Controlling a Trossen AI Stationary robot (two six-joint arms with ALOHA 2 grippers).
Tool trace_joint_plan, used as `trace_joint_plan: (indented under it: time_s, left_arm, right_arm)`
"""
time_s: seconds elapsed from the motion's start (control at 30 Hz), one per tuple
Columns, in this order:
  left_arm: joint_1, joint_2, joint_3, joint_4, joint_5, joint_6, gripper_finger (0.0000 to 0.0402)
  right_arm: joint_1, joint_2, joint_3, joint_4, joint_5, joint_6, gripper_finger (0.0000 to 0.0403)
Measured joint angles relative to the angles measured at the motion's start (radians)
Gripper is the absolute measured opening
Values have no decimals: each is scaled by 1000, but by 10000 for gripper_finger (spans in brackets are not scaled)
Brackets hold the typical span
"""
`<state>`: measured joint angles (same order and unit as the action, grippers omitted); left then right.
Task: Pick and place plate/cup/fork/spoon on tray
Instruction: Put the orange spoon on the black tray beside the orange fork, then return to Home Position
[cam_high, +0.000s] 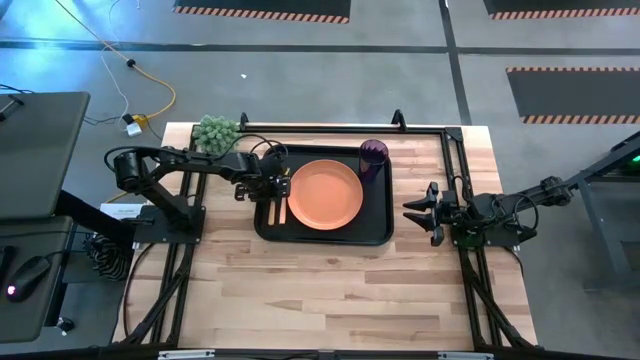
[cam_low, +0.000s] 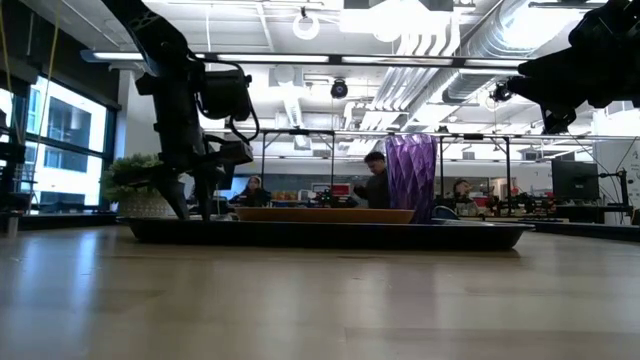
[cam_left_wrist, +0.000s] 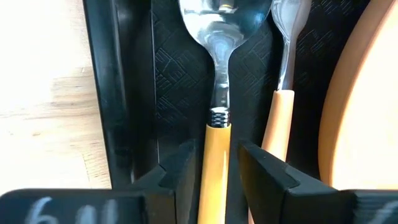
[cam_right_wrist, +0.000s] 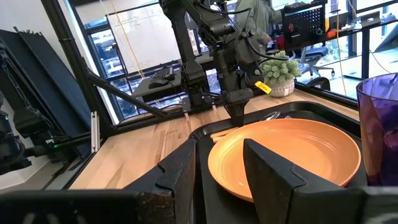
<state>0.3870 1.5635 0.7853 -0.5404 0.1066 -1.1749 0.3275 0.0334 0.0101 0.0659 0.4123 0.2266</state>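
- While the spoon with rounded silver bowl and light orange-wood handle (cam_left_wrist: 216, 124) lies flat on the floor of the large black rectangular tray (cam_high: 376, 232), the left gripper (cam_left_wrist: 214, 174) straddles its handle with fingers spread, a gap visible on each side; nothing is pinched.
- Just beside the spoon, toward the plate, lies the slim fork with light orange-wood handle (cam_left_wrist: 281, 112); its tines are cut off in the left wrist view.
- Next along sits the large round orange plate (cam_high: 326, 194), at the tray's centre.
- At the tray's far right corner stands the small dark purple translucent tumbler (cam_high: 373, 153), upright.
- Beyond the tray's right edge, above the pale wooden tabletop (cam_high: 330, 290), the right gripper (cam_high: 421, 211) waits with fingers apart, empty.
- Judgement: all four items appear to be on the tray; the step in hand looks like the release of the spoon, the last placement.
- Next move calls for a straight lift of the left gripper, clear of both handles, so neither utensil is dragged.
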Motion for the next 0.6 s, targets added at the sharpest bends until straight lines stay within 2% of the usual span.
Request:
trace_joint_plan:
  time_s: [0.37,0.6]
  left_arm:
    - [0,-33,9,-3,17,14,115]
    - [-4,-185,35,-4,20,95,115]
  right_arm:
    - [0,0,0,0,0,0,126]
    - [0,0,0,0,0,0,126]
